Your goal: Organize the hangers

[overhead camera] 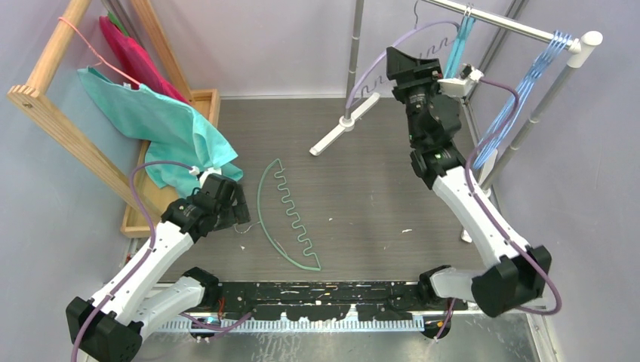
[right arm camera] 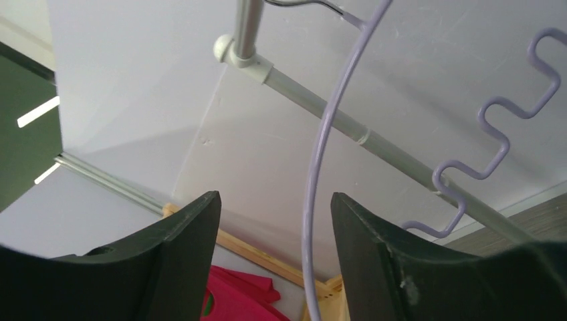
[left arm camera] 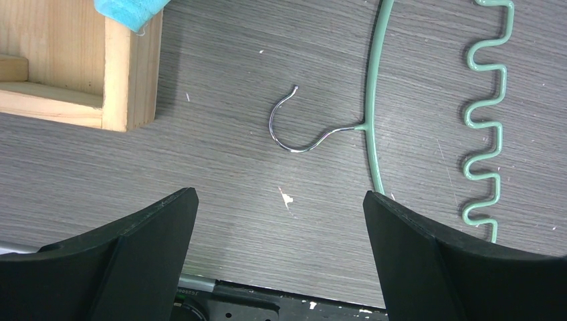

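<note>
A green arched hanger (overhead camera: 290, 219) with a zigzag bar lies flat on the table. In the left wrist view its arch (left arm camera: 373, 100), zigzag bar (left arm camera: 487, 120) and metal hook (left arm camera: 294, 130) show ahead of my left gripper (left arm camera: 281, 224), which is open and empty well above the table, near the hook (overhead camera: 240, 217). A lilac hanger (overhead camera: 377, 64) hangs from the silver rail (overhead camera: 513, 26). My right gripper (overhead camera: 401, 64) is raised and open, and the lilac arch (right arm camera: 313, 200) runs between its fingers, near the right one. Light-blue wire hangers (overhead camera: 528, 83) hang on the rail.
A wooden rack (overhead camera: 45, 98) at the left holds a teal cloth (overhead camera: 162, 121), a red garment (overhead camera: 136, 56) and a pink wire hanger (overhead camera: 98, 53). Its base (left arm camera: 127, 67) lies left of the hook. The rail stand's white foot (overhead camera: 343, 124) rests on the table.
</note>
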Tool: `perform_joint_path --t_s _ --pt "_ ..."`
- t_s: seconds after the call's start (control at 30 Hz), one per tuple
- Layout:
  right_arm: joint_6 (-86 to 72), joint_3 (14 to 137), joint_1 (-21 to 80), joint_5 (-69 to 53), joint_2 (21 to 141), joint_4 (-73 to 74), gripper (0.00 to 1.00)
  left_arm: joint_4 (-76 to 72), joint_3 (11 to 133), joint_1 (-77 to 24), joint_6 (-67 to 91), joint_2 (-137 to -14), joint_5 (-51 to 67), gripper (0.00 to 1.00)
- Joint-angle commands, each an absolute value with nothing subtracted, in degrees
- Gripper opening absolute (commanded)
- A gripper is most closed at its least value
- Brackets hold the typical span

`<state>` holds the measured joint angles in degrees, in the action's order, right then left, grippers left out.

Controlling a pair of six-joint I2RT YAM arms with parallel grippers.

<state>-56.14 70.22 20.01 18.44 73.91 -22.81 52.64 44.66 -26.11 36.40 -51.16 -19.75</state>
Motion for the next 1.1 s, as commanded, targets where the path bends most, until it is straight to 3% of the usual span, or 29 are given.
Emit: perform_joint_path --t_s 0.0,0.13,0.23,0.4,0.67,0.87,1.07 --pt "-50.28 68.16 19.85 16.2 65.35 -23.16 0.72 52.71 46.65 -25.84 36.38 -51.42 -20.8 0.98" --pt "-45.5 67.33 20.35 4.8 60.89 -20.61 0.74 52.67 46.54 -25.81 36.88 -52.45 -20.88 0.98" --pt "-35.39 71.89 26.65 -4.93 61.9 -13.86 0.73 52.35 46.35 -25.83 37.58 -52.73 -21.24 0.98" --pt "-14.05 76.72 50.32 3.85 69.62 4.58 0.72 52.85 48.06 -25.68 39.72 -53.96 -23.84 0.98" --pt "-15.19 61.49 58.67 0.4 81.26 7.67 0.62 55.5 57.95 -24.03 39.38 -59.08 -26.82 0.98" --pt "-13.04 63.38 68.02 3.58 91.67 10.6 0.61 54.08 61.19 -19.24 37.62 -61.59 -24.75 0.98" --pt "-13.37 66.52 71.08 4.34 98.31 10.82 0.61 53.02 61.79 -14.64 35.48 -61.42 -21.87 0.98"
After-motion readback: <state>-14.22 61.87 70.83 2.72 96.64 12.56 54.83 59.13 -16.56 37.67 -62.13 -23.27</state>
